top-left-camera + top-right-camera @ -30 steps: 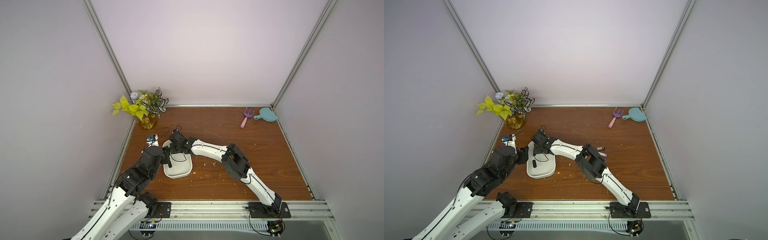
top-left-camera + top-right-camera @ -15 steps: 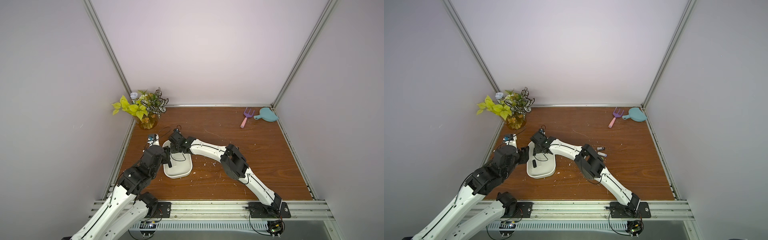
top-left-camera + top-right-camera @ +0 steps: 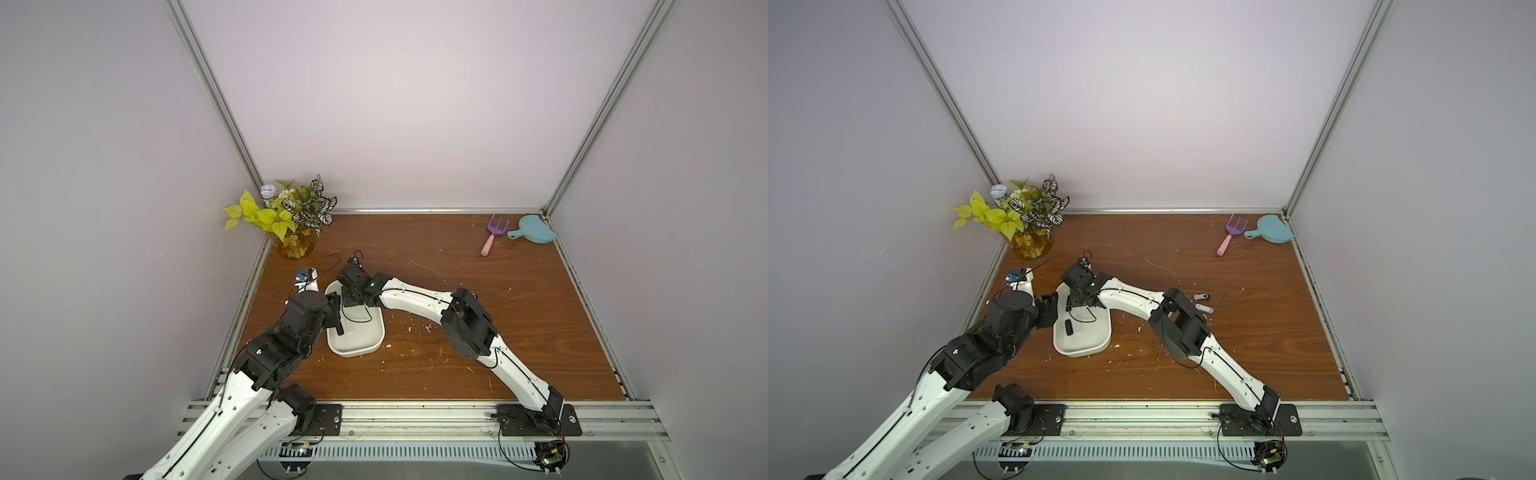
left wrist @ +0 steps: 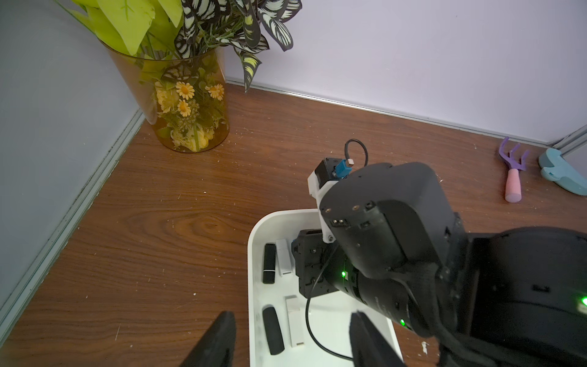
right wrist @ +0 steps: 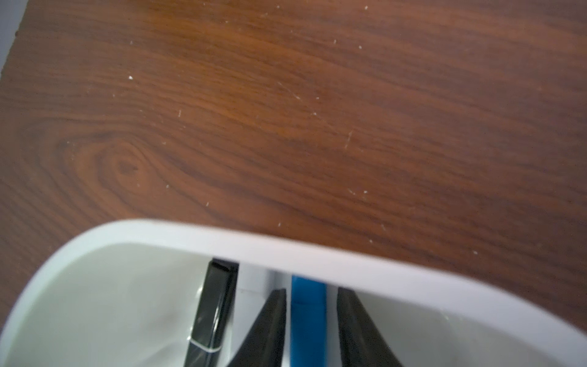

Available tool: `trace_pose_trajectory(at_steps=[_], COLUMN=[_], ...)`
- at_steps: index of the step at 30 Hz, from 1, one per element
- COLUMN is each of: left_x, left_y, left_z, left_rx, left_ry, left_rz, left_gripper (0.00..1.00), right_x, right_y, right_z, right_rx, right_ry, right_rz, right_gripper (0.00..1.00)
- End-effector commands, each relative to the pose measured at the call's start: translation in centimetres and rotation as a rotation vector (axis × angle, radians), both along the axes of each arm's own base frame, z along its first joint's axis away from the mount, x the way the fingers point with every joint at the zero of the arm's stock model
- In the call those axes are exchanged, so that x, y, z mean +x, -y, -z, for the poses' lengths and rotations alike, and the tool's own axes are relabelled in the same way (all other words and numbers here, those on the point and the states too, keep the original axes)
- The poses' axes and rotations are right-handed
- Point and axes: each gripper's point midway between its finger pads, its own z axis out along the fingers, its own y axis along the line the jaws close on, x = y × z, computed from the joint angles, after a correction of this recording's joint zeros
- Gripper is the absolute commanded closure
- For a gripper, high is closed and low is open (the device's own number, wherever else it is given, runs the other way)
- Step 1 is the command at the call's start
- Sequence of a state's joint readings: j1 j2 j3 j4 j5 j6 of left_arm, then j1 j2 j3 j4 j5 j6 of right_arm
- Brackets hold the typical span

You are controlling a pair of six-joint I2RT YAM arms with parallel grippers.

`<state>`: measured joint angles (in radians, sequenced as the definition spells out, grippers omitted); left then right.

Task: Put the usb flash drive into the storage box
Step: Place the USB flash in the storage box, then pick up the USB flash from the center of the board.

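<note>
The white storage box (image 3: 357, 353) (image 3: 1084, 351) lies left of the table's middle. My right gripper (image 3: 347, 300) (image 5: 311, 290) reaches down into its far end, open. A blue usb flash drive (image 5: 308, 311) lies between the fingers with a thin gap on each side, next to a white drive (image 5: 212, 305). My left gripper (image 3: 336, 313) (image 4: 293, 341) hovers open over the box's left wall (image 4: 254, 254). Below it lie a black drive (image 4: 273, 330) and a white one (image 4: 294, 321). Another black and white pair (image 4: 269, 263) lies further in.
Two more drives (image 3: 1201, 296) (image 3: 1204, 308) lie on the wood behind the right arm's elbow. A vase of plants (image 3: 291, 232) fills the back left corner. A purple rake (image 3: 492, 235) and a light-blue scoop (image 3: 536, 228) lie at the back right. Pale crumbs dot the table.
The right gripper's jaws have parted a little around the blue drive, which now rests in the box. The left arm has stayed put.
</note>
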<state>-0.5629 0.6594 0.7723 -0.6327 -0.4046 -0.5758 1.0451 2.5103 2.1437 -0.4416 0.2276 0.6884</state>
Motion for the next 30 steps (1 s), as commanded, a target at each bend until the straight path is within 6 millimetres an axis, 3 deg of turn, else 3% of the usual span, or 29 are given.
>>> trace_pose_trajectory(at_steps=[1, 7, 13, 18, 22, 24, 26, 30], left_x=[0.1, 0.0, 0.0, 0.0, 0.0, 0.0, 0.0, 0.8], left_y=[-0.3, -0.3, -0.3, -0.2, 1.9, 4.4, 7.1, 12.1], left_z=[0.3, 0.3, 0.3, 0.0, -0.1, 0.0, 0.6, 2.2], left_rx=[0.002, 0.002, 0.0, -0.009, -0.033, -0.063, -0.099, -0.112], left_ry=[-0.009, -0.008, -0.007, -0.001, 0.01, 0.011, -0.02, -0.1], left_rz=[-0.012, -0.012, -0.013, -0.004, 0.116, 0.252, 0.381, 0.496], left_gripper=[0.43, 0.43, 0.43, 0.43, 0.43, 0.43, 0.43, 0.45], right_x=[-0.1, -0.5, -1.4, -1.4, -0.1, 0.4, 1.0, 2.1], right_y=[-0.3, -0.6, -0.8, 1.8, 7.5, 11.0, 16.2, 28.4], right_z=[-2.2, -4.6, -10.6, -16.2, -18.5, -18.4, -18.1, -15.2], right_rx=[0.021, 0.049, 0.114, 0.132, 0.111, 0.14, 0.157, 0.179], right_ry=[0.01, 0.028, 0.094, 0.181, 0.218, 0.233, 0.258, 0.266], right_rz=[-0.006, -0.021, -0.061, -0.058, -0.009, -0.025, 0.037, 0.253], right_gripper=[0.66, 0.64, 0.62, 0.59, 0.57, 0.56, 0.55, 0.53])
